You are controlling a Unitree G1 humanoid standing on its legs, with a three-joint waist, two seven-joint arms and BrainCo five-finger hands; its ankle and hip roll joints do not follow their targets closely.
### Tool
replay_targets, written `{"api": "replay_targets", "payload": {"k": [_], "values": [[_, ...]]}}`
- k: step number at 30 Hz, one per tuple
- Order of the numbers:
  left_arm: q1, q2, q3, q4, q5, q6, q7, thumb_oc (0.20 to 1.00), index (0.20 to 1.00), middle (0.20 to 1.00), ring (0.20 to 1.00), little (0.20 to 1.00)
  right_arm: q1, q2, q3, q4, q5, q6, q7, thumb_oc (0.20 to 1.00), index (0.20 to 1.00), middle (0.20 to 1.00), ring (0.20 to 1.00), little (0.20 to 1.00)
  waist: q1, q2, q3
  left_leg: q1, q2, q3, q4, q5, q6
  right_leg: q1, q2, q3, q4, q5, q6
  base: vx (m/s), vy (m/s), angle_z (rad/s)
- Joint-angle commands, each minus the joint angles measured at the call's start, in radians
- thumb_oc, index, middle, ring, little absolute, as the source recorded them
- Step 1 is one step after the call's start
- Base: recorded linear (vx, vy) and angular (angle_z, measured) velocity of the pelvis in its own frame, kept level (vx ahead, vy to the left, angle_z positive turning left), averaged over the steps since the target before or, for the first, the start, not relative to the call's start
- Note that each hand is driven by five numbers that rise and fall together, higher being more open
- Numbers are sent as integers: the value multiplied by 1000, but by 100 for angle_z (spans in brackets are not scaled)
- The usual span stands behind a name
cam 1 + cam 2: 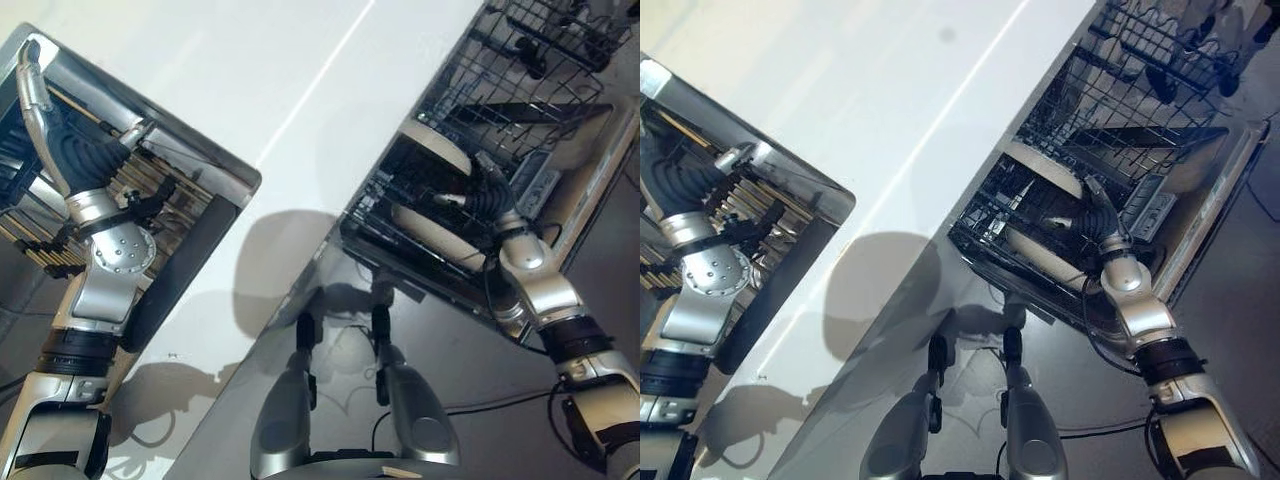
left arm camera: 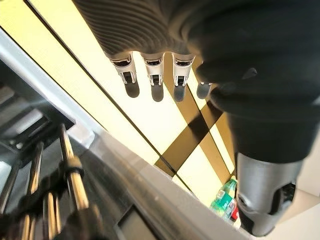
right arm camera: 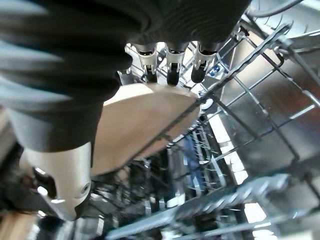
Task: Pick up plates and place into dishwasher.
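Cream, stiff and likely slippery, the plate (image 3: 145,122) stands in the dishwasher rack (image 1: 520,100) under our right hand (image 1: 487,190), fingers straight on its rim, where we'd hold it; left hand (image 1: 40,100) open.

A broad white countertop (image 1: 250,90) lies bare between the two arms, while the dark wire dishwasher rack (image 1: 500,110) on the robot's right is crowded with upright tines and cream round plates (image 1: 440,150) closely hemming the right hand (image 1: 490,195).
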Motion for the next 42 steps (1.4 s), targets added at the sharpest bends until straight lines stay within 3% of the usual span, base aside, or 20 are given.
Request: {"api": "replay_targets", "payload": {"k": [1,19,32,42], "values": [[65,-66,79,-30,44,-58,16,1000,1000,1000,1000,1000,79,-17,-51,-94,-50,-51,-42,1000,1000,1000,1000,1000,-41,5,-104,-38,44,22,33,5,-1,-62,-95,46,116,-62,84,39,55,-8],[224,-182,113,-51,67,-101,20,1000,1000,1000,1000,1000,257,44,-215,-255,-1,-67,-137,1000,1000,1000,1000,1000,-98,40,-126,25,31,56,73,-28,6,-18,-113,102,127,-74,87,38,75,-9],[248,-225,92,-39,55,-118,59,1000,1000,1000,1000,1000,298,124,-246,-214,115,-171,-322,1000,1000,1000,1000,1000,-117,69,-94,28,19,64,94,-35,9,-21,-133,122,136,-72,87,1,82,-6],[222,-243,38,-29,36,-103,90,1000,1000,1000,1000,1000,249,160,-240,-173,252,-250,-358,1000,1000,1000,1000,1000,-112,93,-45,-35,-2,54,170,-54,9,-70,-161,141,167,-66,89,-21,94,-2]]}}
